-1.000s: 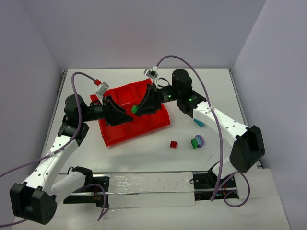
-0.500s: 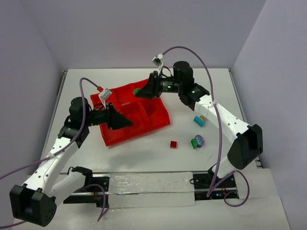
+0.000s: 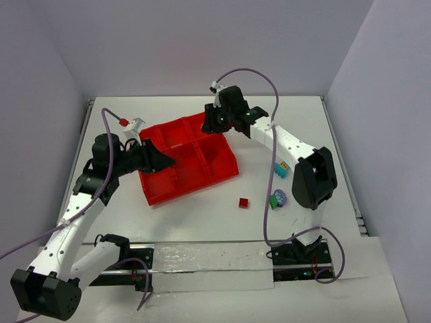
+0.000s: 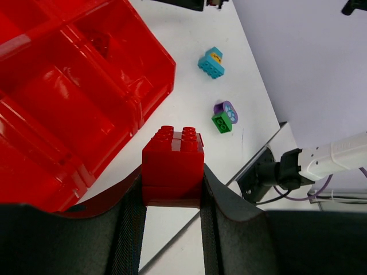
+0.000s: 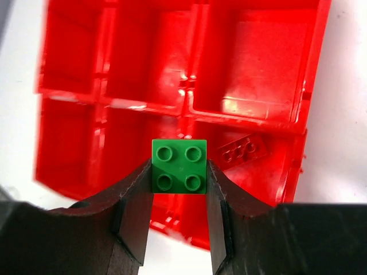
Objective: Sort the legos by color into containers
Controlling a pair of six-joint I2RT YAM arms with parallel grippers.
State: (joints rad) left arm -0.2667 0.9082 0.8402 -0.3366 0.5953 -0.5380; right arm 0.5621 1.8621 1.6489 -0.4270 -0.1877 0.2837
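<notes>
Hard, light and probably slick, the red brick sits clamped by its flat sides in the left gripper near the red tray, while the right gripper pinches the green brick the same way above that tray.

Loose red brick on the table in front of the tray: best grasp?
Come straight down and pinch two opposite flat sides of the loose red brick. It lies alone on the table, apart from the tray and the loose green brick, leaving room either side.
</notes>
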